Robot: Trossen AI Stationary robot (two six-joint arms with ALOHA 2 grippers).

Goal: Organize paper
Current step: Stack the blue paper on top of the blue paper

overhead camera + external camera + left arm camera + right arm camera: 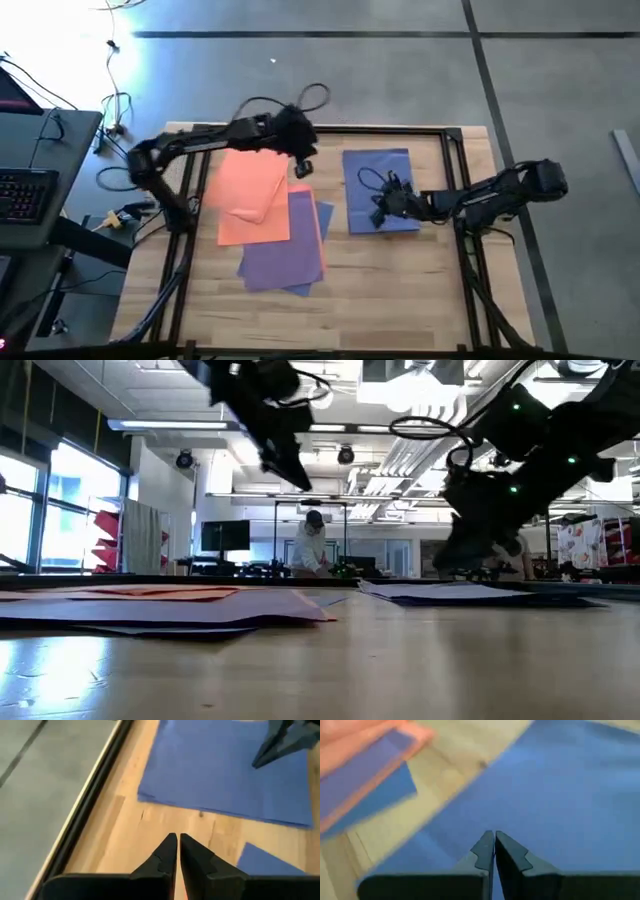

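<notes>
The paper lies in two groups on the wooden table [400, 290]. Orange sheets [255, 190] lie at the left centre, overlapping purple sheets [285, 250], and a blue edge [326, 222] shows beside these. A blue stack [382, 180] lies flat at the right centre. My left gripper [302, 165] is shut and empty. It hangs well above the table by the orange sheets' far right corner, as the low view shows [292, 472]. My right gripper [378, 212] is shut, low over the blue stack's near left part [570, 795]. My right gripper points its shut fingers [492, 850] slanting down at the blue stack's near left part [535, 825], coming from the table's right. Whether the tips touch the sheet, I cannot tell.
A black frame rail [330, 127] runs along the table's far edge, with more rails down both sides. A desk with a keyboard [25, 190] stands off the left edge. Bare wood lies along the near edge. A person [312, 545] stands in the room far behind.
</notes>
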